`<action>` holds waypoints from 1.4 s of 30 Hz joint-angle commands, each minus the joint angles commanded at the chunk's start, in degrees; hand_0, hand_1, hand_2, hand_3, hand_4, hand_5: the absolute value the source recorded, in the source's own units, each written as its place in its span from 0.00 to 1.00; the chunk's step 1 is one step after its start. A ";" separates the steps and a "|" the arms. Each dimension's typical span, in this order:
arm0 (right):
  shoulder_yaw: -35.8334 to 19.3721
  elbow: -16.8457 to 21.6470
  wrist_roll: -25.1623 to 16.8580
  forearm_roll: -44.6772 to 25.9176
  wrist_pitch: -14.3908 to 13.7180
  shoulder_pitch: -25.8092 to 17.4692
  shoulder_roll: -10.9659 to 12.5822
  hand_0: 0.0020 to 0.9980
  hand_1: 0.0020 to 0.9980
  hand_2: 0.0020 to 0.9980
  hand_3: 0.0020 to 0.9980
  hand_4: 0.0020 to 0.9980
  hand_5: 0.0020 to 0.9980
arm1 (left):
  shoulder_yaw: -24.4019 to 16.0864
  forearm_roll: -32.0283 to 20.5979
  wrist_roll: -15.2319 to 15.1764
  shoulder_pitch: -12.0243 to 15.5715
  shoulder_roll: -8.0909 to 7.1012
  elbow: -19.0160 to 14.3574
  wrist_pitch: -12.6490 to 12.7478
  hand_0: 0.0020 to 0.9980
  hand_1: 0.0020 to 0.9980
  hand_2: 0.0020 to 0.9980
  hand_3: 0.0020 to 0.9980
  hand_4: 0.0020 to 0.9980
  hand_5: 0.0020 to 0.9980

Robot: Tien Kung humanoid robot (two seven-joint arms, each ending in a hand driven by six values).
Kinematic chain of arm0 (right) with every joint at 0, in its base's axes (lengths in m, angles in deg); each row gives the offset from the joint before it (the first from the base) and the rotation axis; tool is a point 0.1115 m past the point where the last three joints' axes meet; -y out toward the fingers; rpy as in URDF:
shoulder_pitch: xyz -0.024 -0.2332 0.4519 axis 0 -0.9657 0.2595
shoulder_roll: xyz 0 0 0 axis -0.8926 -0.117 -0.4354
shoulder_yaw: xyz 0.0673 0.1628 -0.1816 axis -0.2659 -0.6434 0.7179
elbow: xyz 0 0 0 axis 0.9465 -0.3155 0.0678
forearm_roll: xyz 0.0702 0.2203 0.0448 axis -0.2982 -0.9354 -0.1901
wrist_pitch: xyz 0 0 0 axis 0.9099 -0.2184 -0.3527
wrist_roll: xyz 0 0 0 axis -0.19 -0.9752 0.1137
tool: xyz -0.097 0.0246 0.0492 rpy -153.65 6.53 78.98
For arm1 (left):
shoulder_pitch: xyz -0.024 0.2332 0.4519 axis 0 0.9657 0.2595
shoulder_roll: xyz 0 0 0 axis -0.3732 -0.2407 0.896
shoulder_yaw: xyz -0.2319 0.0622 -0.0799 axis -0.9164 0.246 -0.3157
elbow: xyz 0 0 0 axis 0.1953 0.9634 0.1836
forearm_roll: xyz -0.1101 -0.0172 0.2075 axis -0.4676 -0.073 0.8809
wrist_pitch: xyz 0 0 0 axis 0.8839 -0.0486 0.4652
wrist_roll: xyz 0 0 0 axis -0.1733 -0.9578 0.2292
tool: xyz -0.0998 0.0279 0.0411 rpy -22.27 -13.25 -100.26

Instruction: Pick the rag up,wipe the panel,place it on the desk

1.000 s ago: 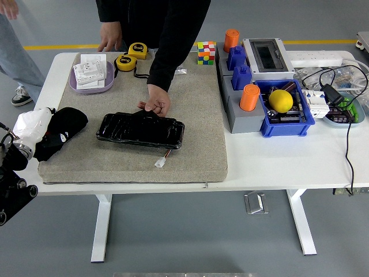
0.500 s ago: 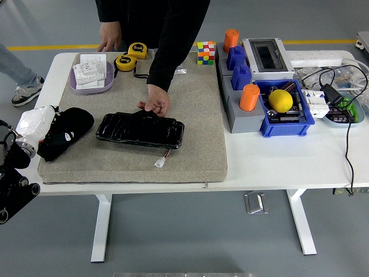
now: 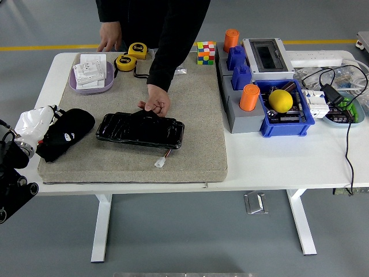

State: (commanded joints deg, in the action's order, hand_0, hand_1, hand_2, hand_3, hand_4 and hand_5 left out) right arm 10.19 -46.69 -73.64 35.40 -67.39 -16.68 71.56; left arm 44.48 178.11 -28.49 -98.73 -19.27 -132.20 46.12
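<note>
You see a white bench [image 3: 277, 161] on white legs [image 3: 101, 228] standing on a smooth grey floor [image 3: 202, 236]. A yellow line [image 3: 57, 47] runs across the floor behind it. Light is even, with soft shadows underneath.

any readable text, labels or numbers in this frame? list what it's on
None can be read.
Yellow tape measures: dark round labels, too blurred.
White cards in the purple tray: print too small.
Black glove by the panel: small white mark, illegible.
Grey breaker box: no legible marking.
</note>
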 joint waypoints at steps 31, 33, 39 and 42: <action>-4.98 0.00 1.41 5.15 -0.31 -0.47 0.20 0.80 0.69 0.72 0.67 1.00 0.50 | -2.21 -1.08 0.73 0.91 -2.91 -5.13 -4.39 0.50 0.68 0.75 0.81 1.00 0.78; -4.89 0.00 1.38 5.09 -0.34 -0.43 0.20 0.80 0.69 0.72 0.67 1.00 0.50 | -1.88 -1.53 0.78 0.97 -3.11 -5.78 -4.56 0.50 0.68 0.75 0.81 1.00 0.78; -5.34 0.00 1.54 5.66 -0.30 -0.46 0.18 0.80 0.69 0.72 0.67 1.00 0.49 | -2.19 -2.79 1.19 1.56 -4.00 -8.63 -5.07 0.49 0.68 0.75 0.82 1.00 0.80; -5.56 0.00 1.63 5.97 -0.30 -0.47 0.20 0.80 0.69 0.72 0.66 1.00 0.49 | -3.21 -3.60 1.35 1.83 -4.50 -10.30 -5.03 0.50 0.68 0.75 0.82 1.00 0.80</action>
State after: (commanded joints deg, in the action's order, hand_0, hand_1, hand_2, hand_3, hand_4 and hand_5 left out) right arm 4.63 -46.69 -72.01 41.37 -67.69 -17.15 71.76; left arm 41.27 174.51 -27.14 -96.90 -23.77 -142.50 41.09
